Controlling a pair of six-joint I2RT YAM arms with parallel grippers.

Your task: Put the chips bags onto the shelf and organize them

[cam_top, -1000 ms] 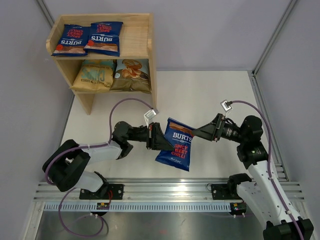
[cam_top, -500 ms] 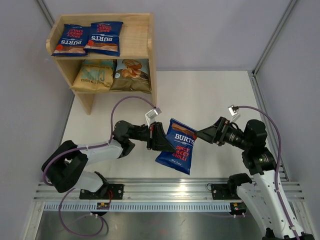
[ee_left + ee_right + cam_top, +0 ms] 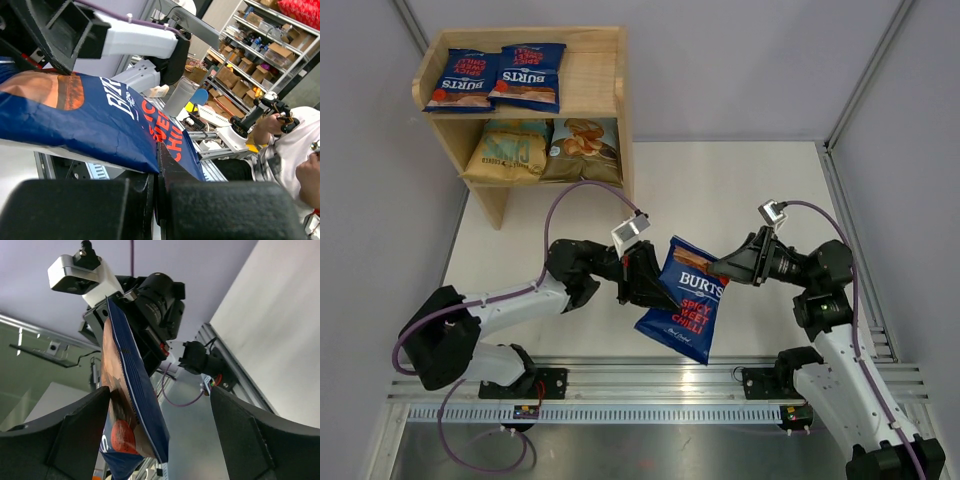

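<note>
Both arms are built alike: the left arm (image 3: 510,305) and right arm (image 3: 845,345) have glossy white shells along the long links and chunky black rounded housings at every joint. A purple cable (image 3: 588,183) arcs off the left one to a small white camera block (image 3: 628,232) on its wrist; the right arm has its own purple lead (image 3: 810,205) and wrist camera (image 3: 773,211). The left gripper (image 3: 660,288) and right gripper (image 3: 723,268) are matte black, with broad, flat, wedge-shaped jaws. Each arm sits on a black base plate (image 3: 535,382)
</note>
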